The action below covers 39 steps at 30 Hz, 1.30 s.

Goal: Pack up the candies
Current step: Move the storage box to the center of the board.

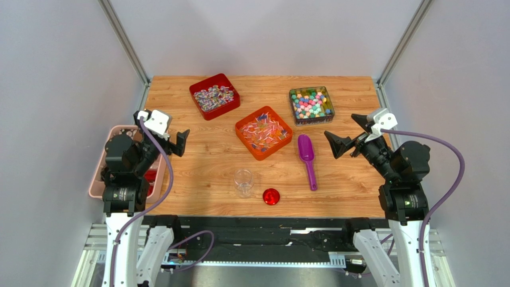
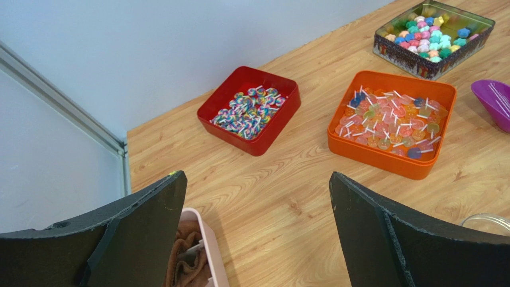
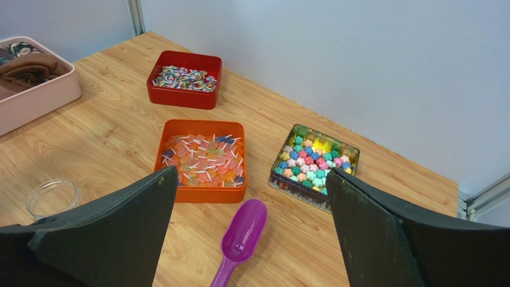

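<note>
One light wooden plank-grained table (image 1: 203, 173), bearing every item below

Two black arms, one at each near corner: left gripper (image 2: 256, 179) and right gripper (image 3: 251, 173), both raised off the wood, fingers spread wide apart with nothing between them; judged a waiting pose, out of each other's way

One pale pink plastic basket (image 1: 96, 179), on the table's left edge beneath the left arm, with a brown cloth (image 2: 185, 257) in it

One orange square plastic tray (image 2: 371, 158), centre, filled with flat stick lollipops (image 2: 389, 119)

One red square plastic tray (image 2: 278, 128), far and left of centre, holding the candies (image 2: 248, 110): small rainbow-swirl lollipops on white sticks, heaped loose, none packed yet

One patterned rectangular metal tin (image 3: 299, 191), far right, full of pastel star-shaped sweets (image 3: 314, 161)

One purple plastic scoop (image 1: 307, 158), lying flat just right of the orange tray, bowl far and handle near; probably laid so that the right arm can take it by the handle

One clear round jar (image 1: 243, 182), upright, near centre, looks empty; its mouth is open, so it is likely what gets filled

One round red lid (image 1: 271, 196), flat just right of the jar and apart from it, presumably left off so that filling comes first
</note>
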Tool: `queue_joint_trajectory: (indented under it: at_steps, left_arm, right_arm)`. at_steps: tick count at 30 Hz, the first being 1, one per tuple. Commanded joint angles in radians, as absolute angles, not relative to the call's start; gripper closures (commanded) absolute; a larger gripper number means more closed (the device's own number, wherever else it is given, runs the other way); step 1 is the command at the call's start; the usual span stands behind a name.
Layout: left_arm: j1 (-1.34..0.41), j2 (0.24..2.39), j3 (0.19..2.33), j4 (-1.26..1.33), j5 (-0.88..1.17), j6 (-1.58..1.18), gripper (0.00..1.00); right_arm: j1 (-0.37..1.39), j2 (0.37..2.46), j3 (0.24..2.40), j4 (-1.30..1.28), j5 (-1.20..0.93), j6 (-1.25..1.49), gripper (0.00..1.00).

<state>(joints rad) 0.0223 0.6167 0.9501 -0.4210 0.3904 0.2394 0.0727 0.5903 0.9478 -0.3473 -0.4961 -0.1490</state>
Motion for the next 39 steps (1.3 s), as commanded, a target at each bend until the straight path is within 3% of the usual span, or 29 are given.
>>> queue_joint_trajectory:
  at_steps: [1,29,39]
  left_arm:
    - [0.028,0.617,0.95,-0.387,0.399,0.221,0.01]
    - [0.029,0.609,0.939,-0.385,0.425,0.23,0.01]
    - [0.029,0.663,0.946,-0.397,0.431,0.224,0.01]
  right_arm:
    - [0.068,0.592,0.954,-0.337,-0.526,-0.16,0.0]
    - [0.067,0.586,0.93,-0.357,-0.591,-0.245,0.0]
    - [0.069,0.637,0.911,-0.287,-0.42,-0.19,0.0]
